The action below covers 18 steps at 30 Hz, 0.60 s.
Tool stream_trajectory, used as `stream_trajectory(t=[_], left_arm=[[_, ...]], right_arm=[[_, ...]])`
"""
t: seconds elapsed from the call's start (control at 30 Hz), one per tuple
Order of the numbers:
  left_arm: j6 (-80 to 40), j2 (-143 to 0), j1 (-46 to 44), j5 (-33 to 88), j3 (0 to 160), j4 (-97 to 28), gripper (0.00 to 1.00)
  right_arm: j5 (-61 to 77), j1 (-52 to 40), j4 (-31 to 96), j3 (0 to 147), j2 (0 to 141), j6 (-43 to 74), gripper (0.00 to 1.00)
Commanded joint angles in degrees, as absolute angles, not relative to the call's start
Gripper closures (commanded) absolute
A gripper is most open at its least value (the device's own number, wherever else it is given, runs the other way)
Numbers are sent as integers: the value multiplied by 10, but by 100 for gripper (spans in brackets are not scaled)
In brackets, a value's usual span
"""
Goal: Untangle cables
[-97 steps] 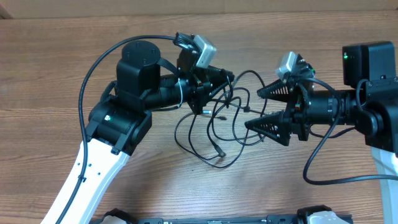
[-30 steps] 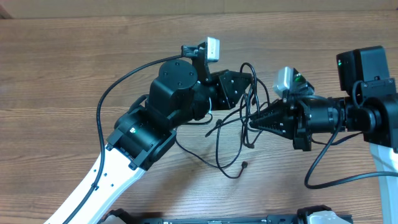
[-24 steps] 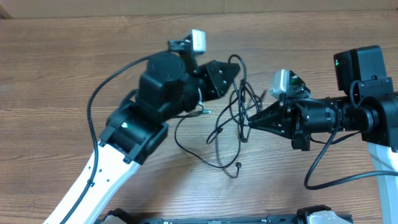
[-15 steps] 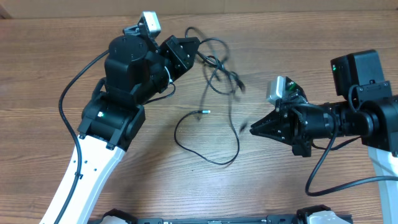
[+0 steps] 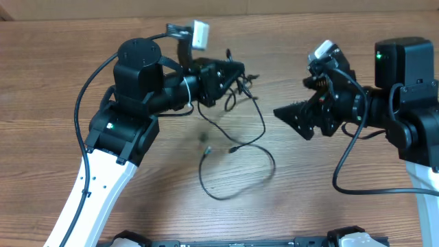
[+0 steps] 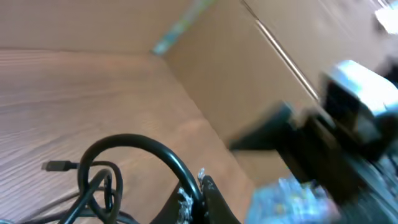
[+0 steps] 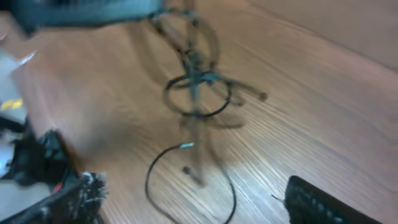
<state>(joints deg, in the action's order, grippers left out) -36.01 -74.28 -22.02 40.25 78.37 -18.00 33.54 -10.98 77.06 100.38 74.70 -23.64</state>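
My left gripper (image 5: 232, 73) is shut on a bundle of thin black cables (image 5: 241, 85) and holds it above the table. In the left wrist view its jaws (image 6: 198, 182) pinch one black cord, which arcs in a loop (image 6: 124, 142) with a small plug end (image 6: 59, 166) beside it. One cord trails down from the bundle into a loose loop (image 5: 236, 193) on the table, with plug ends near the middle (image 5: 234, 147). My right gripper (image 5: 288, 101) is open and empty, to the right of the cables. The right wrist view shows the blurred bundle (image 7: 194, 93) and the table loop (image 7: 186, 180) between its spread fingers (image 7: 323, 202).
The wooden table (image 5: 55, 89) runs under both arms. Thicker black robot cables arc beside the left arm (image 5: 89, 103) and under the right arm (image 5: 343, 178). A brown cardboard wall (image 6: 249, 62) stands behind the table.
My right gripper, shut by the cables a second ago, has opened and drawn back to the right. My left gripper swung up and left with the bundle, then back right; a cord loop now trails on the table.
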Motion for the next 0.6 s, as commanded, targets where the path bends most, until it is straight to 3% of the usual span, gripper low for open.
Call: stream_trajectory(t=[0.0,0.17,0.57], left_arm=[[-247,-743,-219,585,789,-153,96],[-242,-743,-220,650,789,-111,96],[-220,-743,-245,624,789,-118,96]], right_arm=[[263,-112,749,1009,762,-203,6],[266,-112,743,1009,790,-203,5],[266,-112,709,1009,800,-203,2]])
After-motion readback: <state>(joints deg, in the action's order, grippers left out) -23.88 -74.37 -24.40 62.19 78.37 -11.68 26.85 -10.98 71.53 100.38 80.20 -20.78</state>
